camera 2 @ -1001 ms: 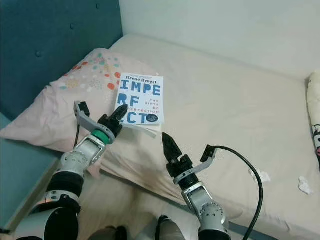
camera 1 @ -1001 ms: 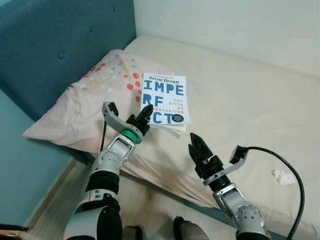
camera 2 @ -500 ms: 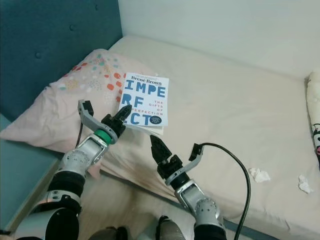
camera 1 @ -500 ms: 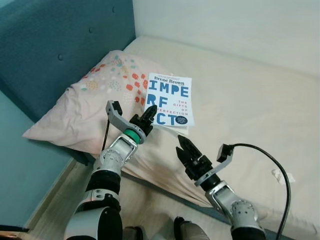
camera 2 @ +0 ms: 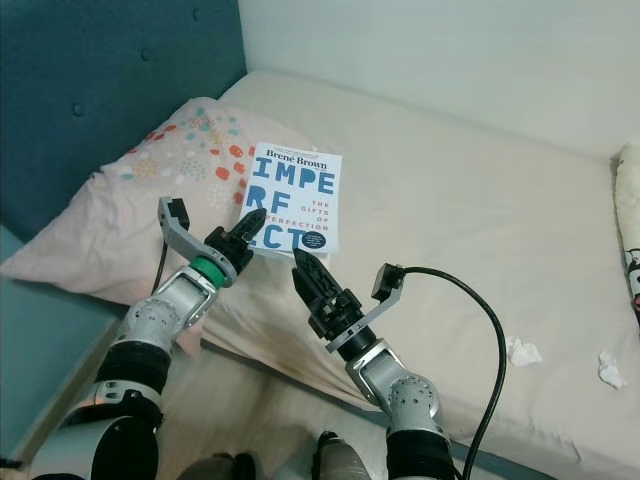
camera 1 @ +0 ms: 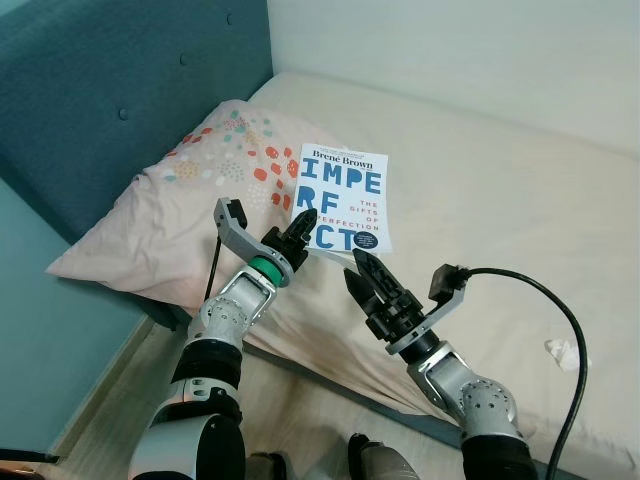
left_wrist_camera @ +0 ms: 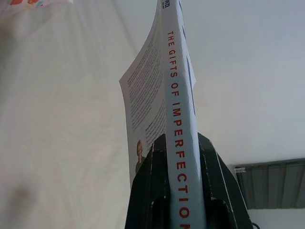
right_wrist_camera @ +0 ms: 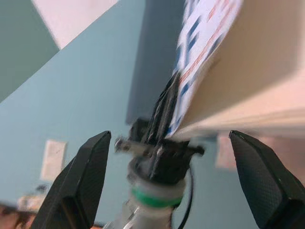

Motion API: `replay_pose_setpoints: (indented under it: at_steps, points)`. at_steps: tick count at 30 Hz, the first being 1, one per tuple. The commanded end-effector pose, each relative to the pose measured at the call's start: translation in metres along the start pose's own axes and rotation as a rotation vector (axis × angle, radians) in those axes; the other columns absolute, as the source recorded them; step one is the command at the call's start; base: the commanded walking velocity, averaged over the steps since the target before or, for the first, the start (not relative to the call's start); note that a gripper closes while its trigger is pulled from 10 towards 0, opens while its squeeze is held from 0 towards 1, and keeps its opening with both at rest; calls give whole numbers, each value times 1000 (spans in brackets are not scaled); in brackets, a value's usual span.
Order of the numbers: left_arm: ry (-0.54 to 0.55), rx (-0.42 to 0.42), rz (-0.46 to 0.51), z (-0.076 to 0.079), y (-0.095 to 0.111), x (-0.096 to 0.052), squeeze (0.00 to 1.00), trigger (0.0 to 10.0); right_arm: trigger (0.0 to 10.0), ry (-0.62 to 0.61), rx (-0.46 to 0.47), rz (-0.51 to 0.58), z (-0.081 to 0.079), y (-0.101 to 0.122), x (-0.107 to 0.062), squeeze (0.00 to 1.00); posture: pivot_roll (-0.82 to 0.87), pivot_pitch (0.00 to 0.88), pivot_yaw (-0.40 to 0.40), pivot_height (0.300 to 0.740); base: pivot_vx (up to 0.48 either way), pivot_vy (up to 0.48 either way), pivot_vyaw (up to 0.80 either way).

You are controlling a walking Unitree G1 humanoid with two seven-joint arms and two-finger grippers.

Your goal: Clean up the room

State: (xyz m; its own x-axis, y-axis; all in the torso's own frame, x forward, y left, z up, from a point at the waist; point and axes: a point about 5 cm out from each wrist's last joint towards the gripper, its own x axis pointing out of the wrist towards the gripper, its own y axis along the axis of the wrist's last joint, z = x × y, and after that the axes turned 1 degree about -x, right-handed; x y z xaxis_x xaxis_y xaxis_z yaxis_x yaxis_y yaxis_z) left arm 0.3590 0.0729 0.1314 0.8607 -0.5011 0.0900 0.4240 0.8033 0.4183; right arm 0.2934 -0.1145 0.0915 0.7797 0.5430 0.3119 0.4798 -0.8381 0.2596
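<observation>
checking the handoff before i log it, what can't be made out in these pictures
- Book: lower left cover corner hidden by the left pincer in the eye views.
- Back-cover text: too small in the left wrist view.
- Book edge: blurred in the right wrist view.
- Right pincer: open, contact with the book unclear.
- White scrap: too small to identify.

"How many books?"

"One book [camera 1: 343,196], near the head-end edge of the mattress [camera 1: 480,150]."

"Pillows?"

"One dotted pillow [camera 1: 190,190] at the mattress's head-end corner. There's one more soft thing [camera 2: 630,200] at the far side edge, but it's too cut off to name."

"Any litter?"

"Two crumpled scraps by the near edge: the first tissue [camera 2: 522,350] and the second tissue [camera 2: 608,368], just beside each other."

"And the robot's own parts?"

"Two grippers: the left gripper [camera 1: 303,222] and the right gripper [camera 1: 365,272]. Two black cables [camera 1: 520,276] too."

"Headboards?"

"One teal headboard [camera 1: 120,80]."
</observation>
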Motion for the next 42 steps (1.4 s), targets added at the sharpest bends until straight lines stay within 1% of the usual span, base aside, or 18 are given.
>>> replay_pose_setpoints:
  at_steps: [1, 3, 5, 7, 11, 14, 18, 19, 20, 21, 23, 37, 38, 39, 40, 42]
  points:
    - [-57, -76, -30, 15, -27, 9, 0, 10000, 10000, -59, 2, 36, 9, 2, -6, 0, -26, 97, 61, 740, 0, 0, 0]
    - [-57, -76, -30, 15, -27, 9, 0, 10000, 10000, -62, 2, 39, 9, 3, -6, 0, -26, 97, 61, 740, 0, 0, 0]
    - [-68, -85, -31, 16, -27, 9, 0, 10000, 10000, -94, 3, 79, 13, 8, -8, 0, -28, 98, 61, 740, 0, 0, 0]
    - [-79, -90, -35, 17, -27, 9, 0, 10000, 10000, -98, 2, 114, 13, 13, -10, 0, -28, 98, 61, 740, 0, 0, 0]
    - [-86, -86, -43, 18, -28, 9, 0, 10000, 10000, -69, 17, 136, 10, 16, -10, 0, -27, 98, 61, 740, 0, 0, 0]
    - [-85, -73, -63, 17, -31, 8, 0, 10000, 10000, -20, 38, 169, 5, 21, -8, 0, -27, 97, 64, 740, 0, 0, 0]
    - [-87, -71, -72, 17, -32, 8, 0, 10000, 10000, -9, 43, 171, 4, 23, -7, 0, -27, 97, 65, 740, 0, 0, 0]
    - [-87, -71, -73, 17, -32, 8, 0, 10000, 4824, -7, 44, 171, 4, 23, -7, 0, -27, 97, 65, 740, 0, 0, 0]
    - [-87, -71, -73, 17, -32, 8, 0, 10000, 4824, -7, 44, 171, 4, 23, -7, 0, -27, 97, 65, 740, 0, 0, 0]
    - [-89, -70, -75, 17, -32, 8, 0, 10000, 1490, -8, 48, 173, 4, 23, -6, 0, -27, 97, 64, 740, 0, 0, 0]
    - [-91, -70, -79, 18, -33, 8, 0, 10000, 0, -10, 57, 185, 5, 25, -6, 0, -27, 97, 65, 740, 0, 0, 0]
    - [-99, -71, -84, 19, -33, 8, 0, 10000, 0, -10, 63, 208, 5, 30, -7, 0, -29, 94, 66, 740, 0, 0, 0]
    - [-99, -70, -84, 19, -33, 9, 0, 10000, 2078, -10, 62, 210, 5, 31, -7, 0, -28, 94, 66, 740, 0, 0, 0]
    - [-100, -70, -83, 19, -32, 9, 0, 10000, 2078, -11, 62, 210, 5, 31, -7, 0, -28, 94, 67, 740, 0, 0, 0]
    - [-100, -71, -81, 19, -32, 9, 0, 10000, 9647, -14, 59, 210, 5, 31, -7, 0, -28, 94, 66, 740, 0, 0, 0]
    - [-100, -71, -79, 19, -32, 9, 0, 10000, 9647, -16, 56, 210, 5, 30, -7, 0, -28, 94, 67, 740, 0, 0, 0]
